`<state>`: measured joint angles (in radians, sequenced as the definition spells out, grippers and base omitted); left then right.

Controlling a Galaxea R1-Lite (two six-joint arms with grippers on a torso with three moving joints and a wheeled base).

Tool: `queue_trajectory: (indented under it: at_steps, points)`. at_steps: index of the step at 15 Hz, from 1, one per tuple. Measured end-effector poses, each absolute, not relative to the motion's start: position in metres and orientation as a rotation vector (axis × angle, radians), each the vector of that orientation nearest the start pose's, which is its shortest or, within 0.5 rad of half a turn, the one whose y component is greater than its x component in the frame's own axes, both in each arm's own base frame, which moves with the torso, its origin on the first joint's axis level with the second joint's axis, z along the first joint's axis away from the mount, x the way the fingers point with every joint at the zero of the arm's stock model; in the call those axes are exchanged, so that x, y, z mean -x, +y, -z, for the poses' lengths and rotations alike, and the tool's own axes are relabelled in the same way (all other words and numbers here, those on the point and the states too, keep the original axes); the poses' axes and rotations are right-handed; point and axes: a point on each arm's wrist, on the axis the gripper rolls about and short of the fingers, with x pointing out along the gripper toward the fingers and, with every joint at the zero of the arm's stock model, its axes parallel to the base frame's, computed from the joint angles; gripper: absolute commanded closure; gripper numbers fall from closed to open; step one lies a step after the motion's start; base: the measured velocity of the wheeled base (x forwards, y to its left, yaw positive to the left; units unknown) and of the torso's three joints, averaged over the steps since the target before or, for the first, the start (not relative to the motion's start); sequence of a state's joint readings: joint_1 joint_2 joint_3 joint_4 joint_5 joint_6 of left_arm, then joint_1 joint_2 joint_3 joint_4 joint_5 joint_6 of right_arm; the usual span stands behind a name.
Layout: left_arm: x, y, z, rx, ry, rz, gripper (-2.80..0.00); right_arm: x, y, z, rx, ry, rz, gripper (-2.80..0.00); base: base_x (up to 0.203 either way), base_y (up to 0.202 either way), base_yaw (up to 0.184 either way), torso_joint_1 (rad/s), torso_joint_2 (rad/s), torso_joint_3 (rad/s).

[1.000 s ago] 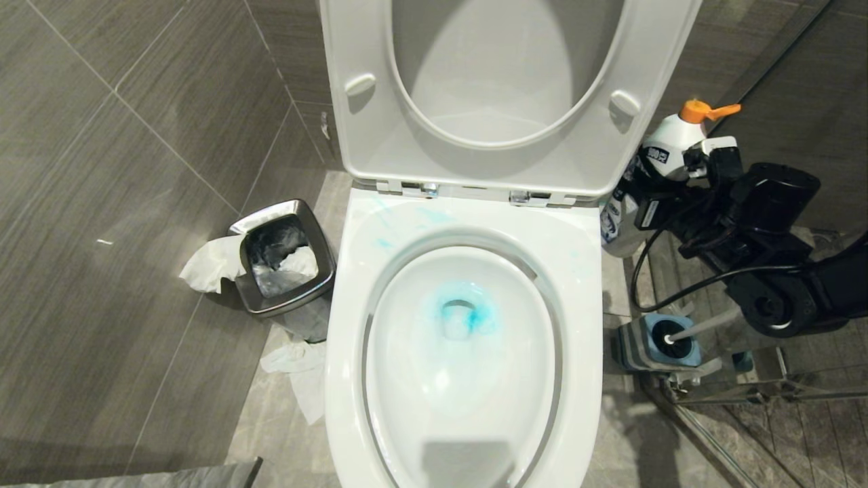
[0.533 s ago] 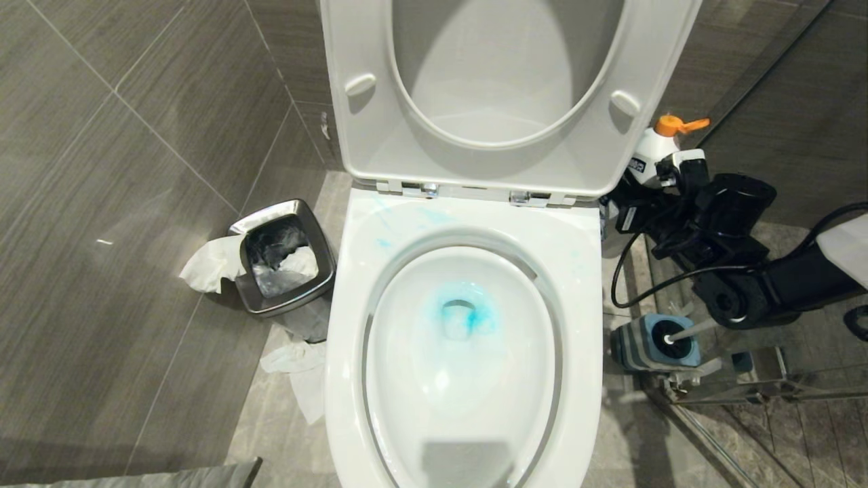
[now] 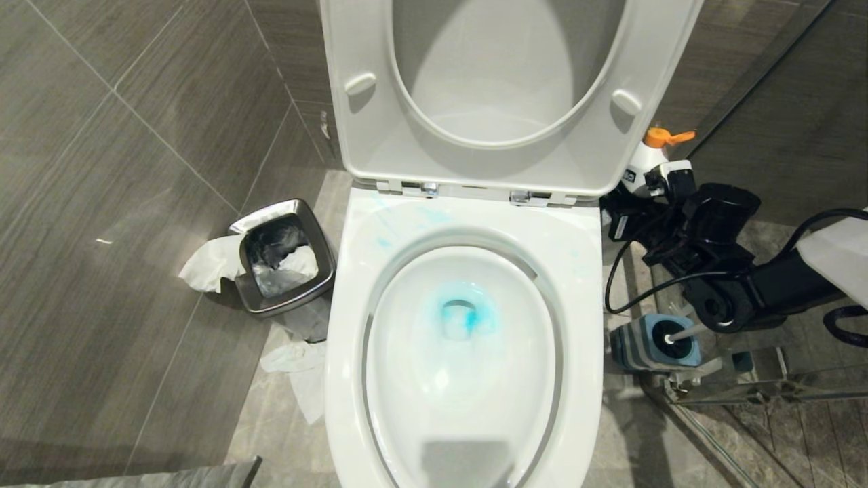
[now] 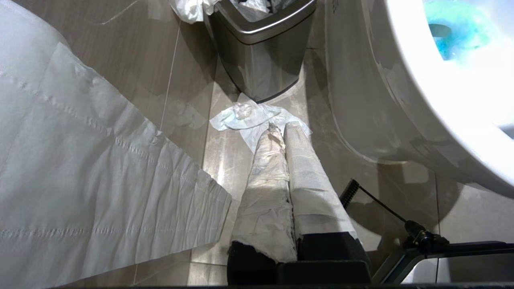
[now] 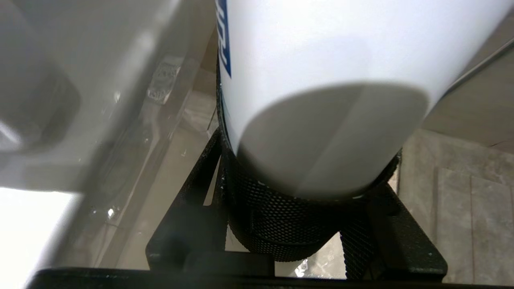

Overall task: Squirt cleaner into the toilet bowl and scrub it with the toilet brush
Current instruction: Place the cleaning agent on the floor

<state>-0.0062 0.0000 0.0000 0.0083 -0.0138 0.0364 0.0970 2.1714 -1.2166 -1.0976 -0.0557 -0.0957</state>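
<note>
right of the toilet bowl (image 3: 468, 224), right gripper (image 3: 634, 203) jaws clamped on bottle (image 3: 647, 163) — upright, orange spout (image 3: 668, 137) pointing right

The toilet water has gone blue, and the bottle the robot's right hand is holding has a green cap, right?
Not green. The bottle in the right gripper has an orange cap, as the head view shows. The water in the toilet bowl is blue with cleaner.

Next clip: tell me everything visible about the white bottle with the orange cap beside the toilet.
The bottle is glossy white plastic with an orange cap and a side-pointing spout, plus a dark blue label patch. It stands about upright to the right of the toilet bowl, by the raised seat's corner, its lower part hidden behind the right gripper. In the right wrist view its rounded white body sits between the black textured fingers, which grip it.
</note>
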Motion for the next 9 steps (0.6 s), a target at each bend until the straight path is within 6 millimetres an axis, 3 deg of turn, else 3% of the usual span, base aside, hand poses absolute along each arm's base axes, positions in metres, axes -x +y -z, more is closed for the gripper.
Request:
queue_trajectory:
  at_steps: [9]
  points:
    - [0.023, 0.000, -0.075, -0.035, 0.007, 0.014, 0.00, -0.449, 0.038, -0.157, 0.084, -0.209, -0.033, 0.00, 0.000, 0.000, 0.000, 0.004, 0.00, -0.185]
